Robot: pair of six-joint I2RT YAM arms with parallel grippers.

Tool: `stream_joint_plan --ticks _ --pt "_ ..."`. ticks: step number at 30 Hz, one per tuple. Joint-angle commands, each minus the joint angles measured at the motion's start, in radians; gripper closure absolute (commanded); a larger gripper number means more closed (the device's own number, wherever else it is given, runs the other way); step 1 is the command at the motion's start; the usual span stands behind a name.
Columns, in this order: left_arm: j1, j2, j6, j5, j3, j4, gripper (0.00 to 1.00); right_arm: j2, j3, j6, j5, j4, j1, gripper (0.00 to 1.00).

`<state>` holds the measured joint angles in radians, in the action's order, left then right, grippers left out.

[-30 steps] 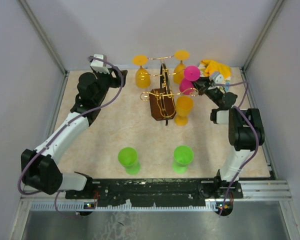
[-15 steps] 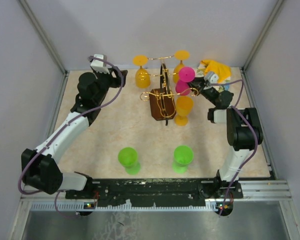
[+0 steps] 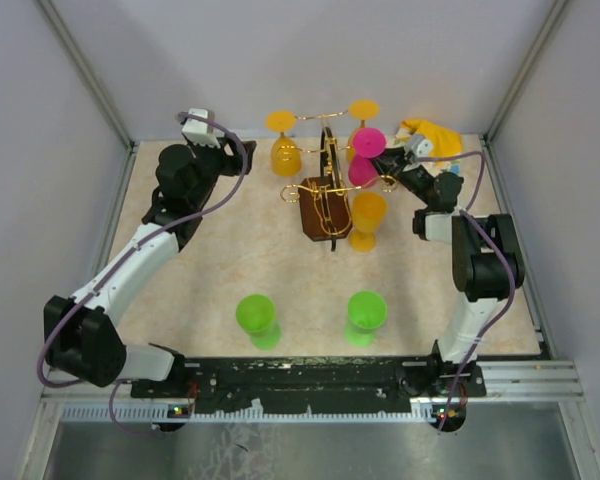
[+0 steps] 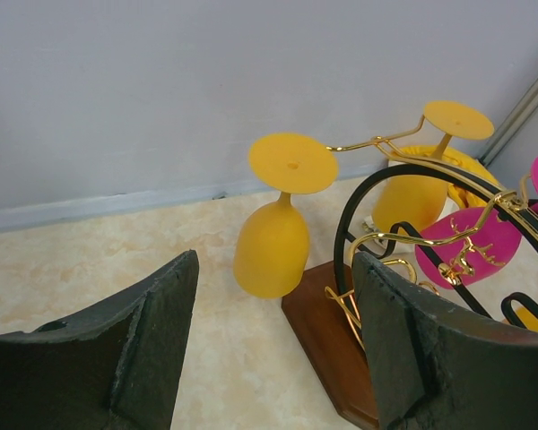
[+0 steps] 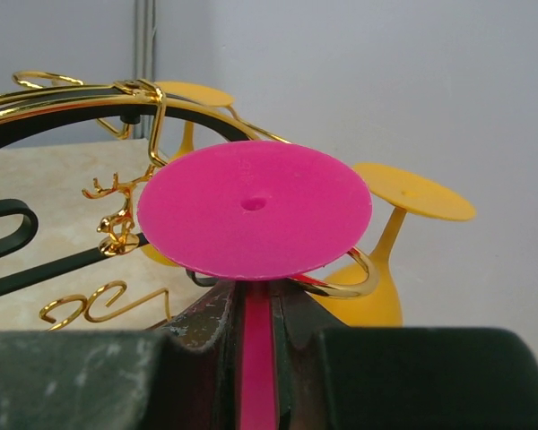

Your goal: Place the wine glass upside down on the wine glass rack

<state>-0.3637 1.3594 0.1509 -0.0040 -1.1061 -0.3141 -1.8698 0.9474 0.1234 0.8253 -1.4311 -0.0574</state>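
The right claw [image 5: 255, 309] is squeezing narrow around the thin stem of the pink wine glass [image 5: 254, 208]. The glass is hanging upside down, with its flat round foot pointing up and its cup pointing down. It is sitting right at the wine glass rack [image 3: 326, 170], on the rack's right side, close to the middle post. In the right wrist view a gold hook [image 5: 350, 285] is curling just under the pink foot, beside the stem. I cannot tell if the foot is resting on that hook or only coming close to it.

The rack is standing at the back middle of the table [image 3: 200, 270] on its dark brown base [image 3: 310, 208]. Two yellow glasses [image 3: 285, 152] are hanging from it upside down. One is hanging at the back left, one at the back right [image 3: 363, 110], and a third is standing upright on the table at the front right [image 3: 368, 215]. The pink glass is sitting between the two on the right.

The left claw [image 4: 273, 269] is hovering wide open to the left of the rack, and it is holding nothing. It is pointing toward the rack but is not touching it.

Two green glasses [image 3: 256, 316] are standing on the table near the arms, well apart from the rack. A yellow cloth [image 3: 435, 133] is lying in the back right corner, just behind the right claw.
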Motion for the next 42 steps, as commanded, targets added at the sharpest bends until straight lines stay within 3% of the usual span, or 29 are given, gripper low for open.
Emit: stream_joint_plan --ticks 1,8,19,27,35,42 --pt "0.006 0.001 0.008 0.016 0.009 -0.017 0.25 0.01 0.054 0.001 -0.048 0.005 -0.01 1.0" --pt "0.006 0.0 0.006 0.016 0.008 -0.017 0.25 0.014 0.075 0.004 -0.123 0.084 -0.01 1.0" --pt "0.006 0.003 0.008 0.019 0.008 -0.013 0.25 0.063 -0.013 -0.027 -0.261 0.055 -0.01 1.0" --pt "0.008 0.001 0.017 0.023 0.011 -0.011 0.25 0.097 -0.109 -0.033 -0.227 -0.066 -0.01 1.0" --pt "0.008 -0.001 0.021 0.024 0.012 -0.011 0.25 0.129 -0.146 -0.048 -0.248 -0.077 -0.01 1.0" --pt "0.008 -0.001 0.028 0.027 0.016 -0.011 0.25 0.122 -0.162 -0.032 -0.16 -0.112 -0.012 1.0"
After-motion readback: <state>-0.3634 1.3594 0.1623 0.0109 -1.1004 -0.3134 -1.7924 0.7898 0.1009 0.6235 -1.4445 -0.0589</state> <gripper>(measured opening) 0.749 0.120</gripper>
